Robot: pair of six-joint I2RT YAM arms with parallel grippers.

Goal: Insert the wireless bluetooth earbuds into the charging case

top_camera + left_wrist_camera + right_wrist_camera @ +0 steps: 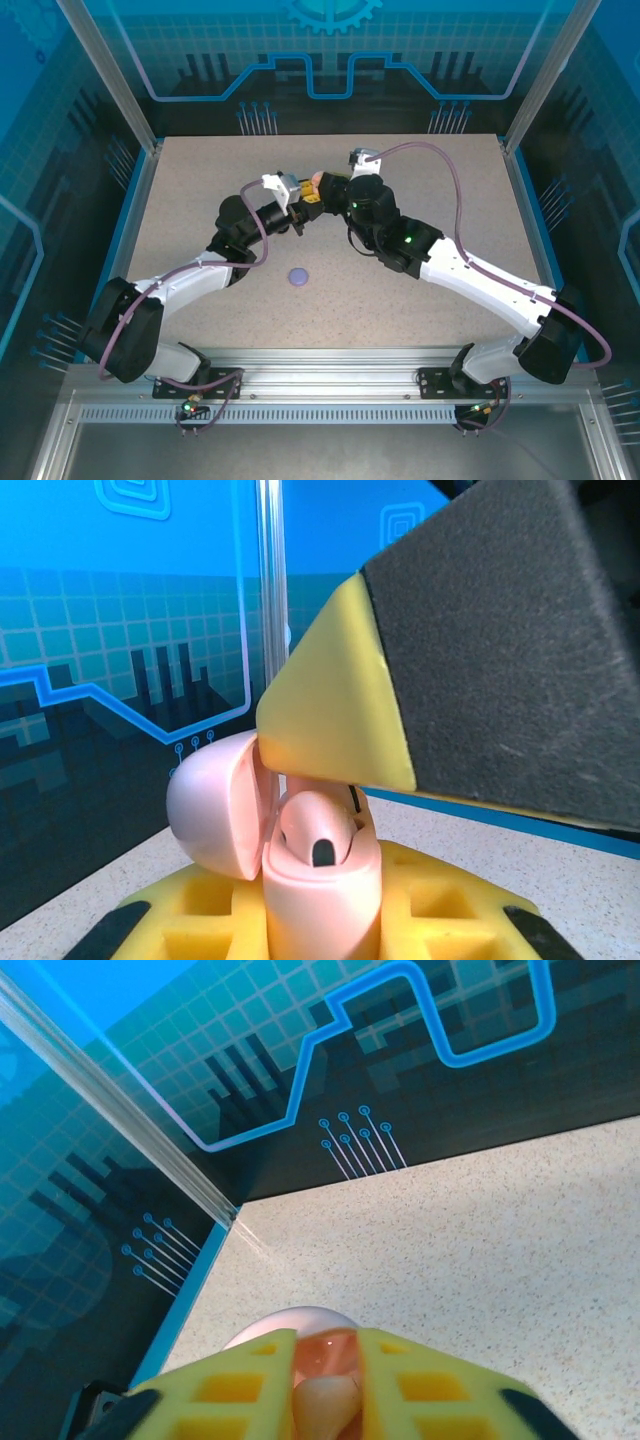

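A pale pink charging case (320,905) stands upright with its lid (215,805) swung open to the left, and my left gripper (320,935) is shut on its body. One pale pink earbud (315,830) sits in the case's mouth. My right gripper (328,1380) reaches in from the right, its yellow fingers (235,1390) at the other earbud. From above, both grippers meet over the back middle of the table, left gripper (298,208) and right gripper (326,190), with the case (312,182) between them.
A lilac round case (298,276) lies shut on the speckled table (430,180), nearer than the grippers. Blue walls and a metal post (110,1110) bound the back left corner. Both forearms cross the table's near half.
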